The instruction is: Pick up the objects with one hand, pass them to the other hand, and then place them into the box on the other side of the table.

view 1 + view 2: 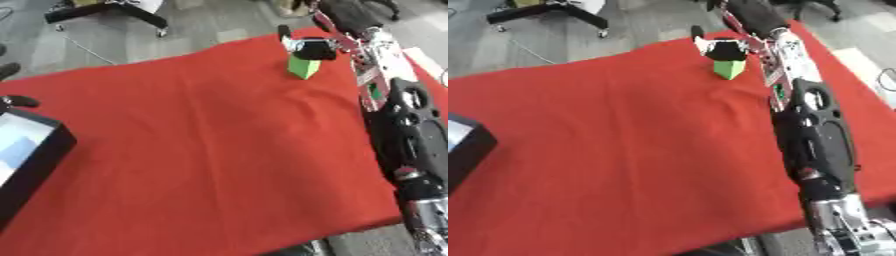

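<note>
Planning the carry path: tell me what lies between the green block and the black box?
Only bare red cloth lies between the green block and the black box, seen in the left eye view.

Right hand (pixel 313 48) covers the top of the green block (pixel 303 68); whether its fingers close on the block cannot be determined through the blur. The box (pixel 35 155) is cut by the left edge in both views, its contents not discernible. Left hand: only several dark fingers show at the left edge, finger state unreadable. The surface (pixel 201 165) runs out of view at the bottom.
</note>
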Tool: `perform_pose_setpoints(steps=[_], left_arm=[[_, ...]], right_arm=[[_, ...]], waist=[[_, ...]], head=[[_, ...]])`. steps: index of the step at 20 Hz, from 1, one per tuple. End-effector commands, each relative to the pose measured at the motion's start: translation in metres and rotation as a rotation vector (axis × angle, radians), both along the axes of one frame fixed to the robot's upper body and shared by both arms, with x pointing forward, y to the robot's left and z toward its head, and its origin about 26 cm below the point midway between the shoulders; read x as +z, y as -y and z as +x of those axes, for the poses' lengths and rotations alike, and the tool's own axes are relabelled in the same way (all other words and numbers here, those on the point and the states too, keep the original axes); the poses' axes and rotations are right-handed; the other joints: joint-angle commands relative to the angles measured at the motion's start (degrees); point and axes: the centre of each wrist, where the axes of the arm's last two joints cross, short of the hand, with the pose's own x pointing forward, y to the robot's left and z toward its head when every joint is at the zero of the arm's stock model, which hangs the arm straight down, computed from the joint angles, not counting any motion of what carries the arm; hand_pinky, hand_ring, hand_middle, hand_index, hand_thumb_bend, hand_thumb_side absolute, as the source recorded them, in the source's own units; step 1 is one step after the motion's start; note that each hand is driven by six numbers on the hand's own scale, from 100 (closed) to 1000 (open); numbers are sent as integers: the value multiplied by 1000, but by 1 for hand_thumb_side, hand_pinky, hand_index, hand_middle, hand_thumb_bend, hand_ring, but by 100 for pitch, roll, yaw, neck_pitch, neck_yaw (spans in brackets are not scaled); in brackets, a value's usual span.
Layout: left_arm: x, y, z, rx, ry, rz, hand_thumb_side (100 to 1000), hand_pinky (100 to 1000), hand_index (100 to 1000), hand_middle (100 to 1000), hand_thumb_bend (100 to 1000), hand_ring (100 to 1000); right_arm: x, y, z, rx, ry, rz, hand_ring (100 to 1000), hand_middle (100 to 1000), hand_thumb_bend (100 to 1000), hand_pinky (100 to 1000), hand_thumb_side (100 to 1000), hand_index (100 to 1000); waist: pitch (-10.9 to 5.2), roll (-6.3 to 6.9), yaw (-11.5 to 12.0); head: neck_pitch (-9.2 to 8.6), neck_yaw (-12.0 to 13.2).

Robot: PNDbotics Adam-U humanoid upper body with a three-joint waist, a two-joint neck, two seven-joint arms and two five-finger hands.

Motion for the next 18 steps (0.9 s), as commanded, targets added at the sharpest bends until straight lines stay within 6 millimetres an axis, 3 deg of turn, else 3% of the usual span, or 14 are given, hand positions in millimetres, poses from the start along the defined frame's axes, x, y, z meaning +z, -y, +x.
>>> perform_pose_setpoints(steps=[1, 4, 9, 18], left_arm=[[-5, 12, -4, -49, 63, -17, 790, 554, 937, 889, 433, 862], [-14, 24, -8, -78, 73, -37, 793, 550, 934, 884, 421, 857], [-20, 41, -12, -110, 57, -84, 802, 546, 931, 878, 405, 852], [-21, 60, -14, -149, 33, -133, 808, 545, 928, 872, 403, 848]], right_arm=[[1, 28, 12, -173, -27, 46, 964, 759, 100, 902, 641, 929], [-11, 42, 23, -295, -69, 108, 980, 774, 100, 915, 671, 923], [-27, 49, 33, -437, -97, 227, 1000, 771, 100, 943, 735, 909], [-48, 60, 36, -664, -63, 413, 1000, 754, 100, 976, 774, 891]], waist=[[-117, -5, 38], [-103, 18, 101], [-64, 66, 217], [16, 100, 379]], head=[[-13, -170], [-13, -323], [-13, -538], [-13, -846]])
